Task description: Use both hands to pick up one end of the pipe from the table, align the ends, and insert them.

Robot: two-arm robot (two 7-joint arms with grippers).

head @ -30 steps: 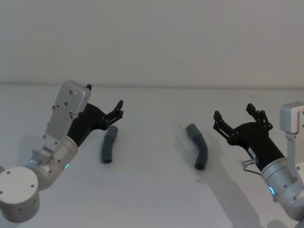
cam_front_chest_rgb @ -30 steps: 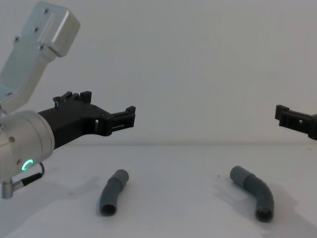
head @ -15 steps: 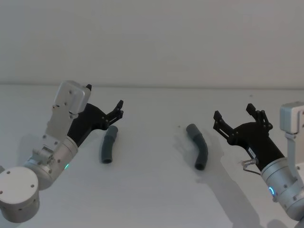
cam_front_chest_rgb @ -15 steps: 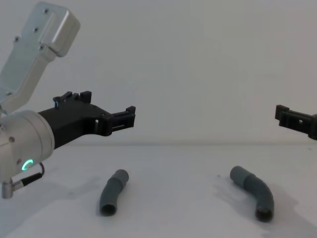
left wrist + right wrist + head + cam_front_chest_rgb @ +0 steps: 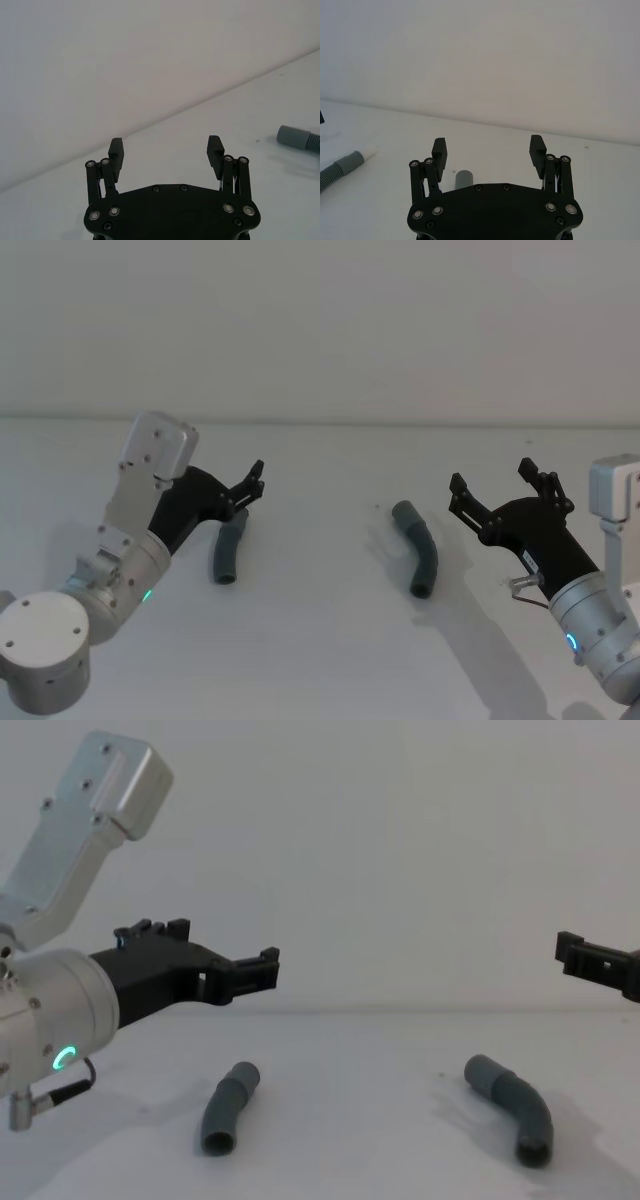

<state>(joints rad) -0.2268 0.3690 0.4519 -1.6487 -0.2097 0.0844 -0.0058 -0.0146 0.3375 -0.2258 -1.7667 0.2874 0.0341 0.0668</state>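
Over the left half of the bench, the left claw (image 5: 165,150) hangs with its two black ridged fingers spread wide and nothing between them. In the chest view it is clear of the surface and pointing towards the far right. In the head view its tips sit over the far end of the left grey bent plastic pipe piece (image 5: 227,550), without touching it. That piece lies flat on the plain white bench (image 5: 320,660), its corrugated middle running from near to far with a slight bend. From the right wrist camera, a pale bright patch shows on the bench beyond its smooth grey cuff. Behind the left claw, the silver cylindrical arm carries a green ring light (image 5: 62,1058) and a boxy silver link that rises above it.

On the right side, the right claw (image 5: 490,482) is also spread wide and empty. It is held above the bench and points towards the far left. The right grey bent pipe piece (image 5: 420,550) lies just to its left, apart from the fingers. Its far cuff (image 5: 464,177) shows beyond the claw body, between the two fingers but farther off on the bench. This piece curves from its far end round to a dark open mouth at its near end. The two pipe pieces lie well apart, with bare bench between them.

In the left wrist view, one smooth grey cuff (image 5: 295,136) lies farther off on the bench. A plain pale wall (image 5: 320,320) rises at the far edge of the bench.
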